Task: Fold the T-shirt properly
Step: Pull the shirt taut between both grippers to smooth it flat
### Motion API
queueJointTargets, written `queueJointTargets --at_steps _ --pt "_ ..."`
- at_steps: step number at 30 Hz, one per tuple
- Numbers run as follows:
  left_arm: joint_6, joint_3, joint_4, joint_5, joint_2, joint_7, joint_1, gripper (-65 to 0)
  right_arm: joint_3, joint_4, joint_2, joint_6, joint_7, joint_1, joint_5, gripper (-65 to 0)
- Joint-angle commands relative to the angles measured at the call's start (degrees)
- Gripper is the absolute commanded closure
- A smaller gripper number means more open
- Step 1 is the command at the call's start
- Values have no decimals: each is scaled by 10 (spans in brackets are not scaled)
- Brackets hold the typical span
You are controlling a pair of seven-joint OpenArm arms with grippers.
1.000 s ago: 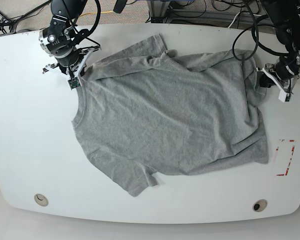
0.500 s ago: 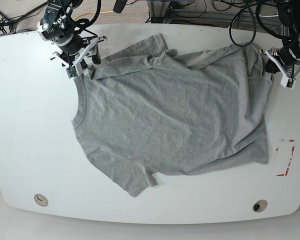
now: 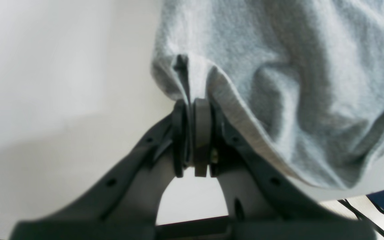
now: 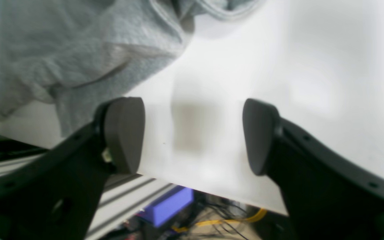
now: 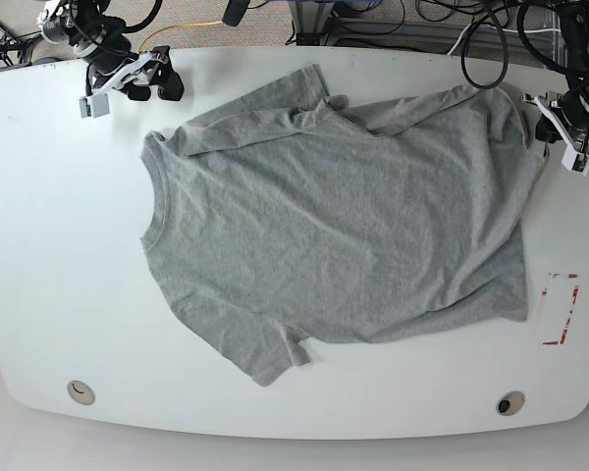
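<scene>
The light grey T-shirt (image 5: 334,216) lies spread and wrinkled on the white table (image 5: 49,245), collar toward the left side of the base view. My left gripper (image 5: 547,126) is at the shirt's far right corner, shut on a pinch of hem. In the left wrist view the fingers (image 3: 202,133) squeeze a fold of the T-shirt (image 3: 278,66). My right gripper (image 5: 142,86) stands open at the back left, just off the shoulder. Its pads (image 4: 125,133) are wide apart with only table between them, and the T-shirt (image 4: 62,50) lies ahead to the left.
A red-marked rectangle (image 5: 558,309) sits on the table near the right edge. Two round holes (image 5: 80,392) (image 5: 510,403) lie along the front edge. Cables (image 5: 422,20) run behind the table's back edge, which is close to both grippers.
My right gripper has opened, let go of the shoulder and drawn back to the left; the shoulder now lies on the table. My left gripper has pulled the hem corner further right.
</scene>
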Motion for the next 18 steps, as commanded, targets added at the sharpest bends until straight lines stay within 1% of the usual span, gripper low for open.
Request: queueJointTargets --at_steps 1,3,13,18 --pt "0 -4 9 -6 -10 -7 -3 -6 0 -20 8 4 8 2 45 -438" --pt "0 -4 10 -6 -11 -7 -3 -6 0 -36 7 4 8 17 56 -438" --pt "0 -3 8 -5 -11 -7 -3 -6 2 -126 7 4 8 115 56 -438" --pt "0 -3 8 -5 -11 -7 -3 -6 0 -132 5 4 7 139 56 -436"
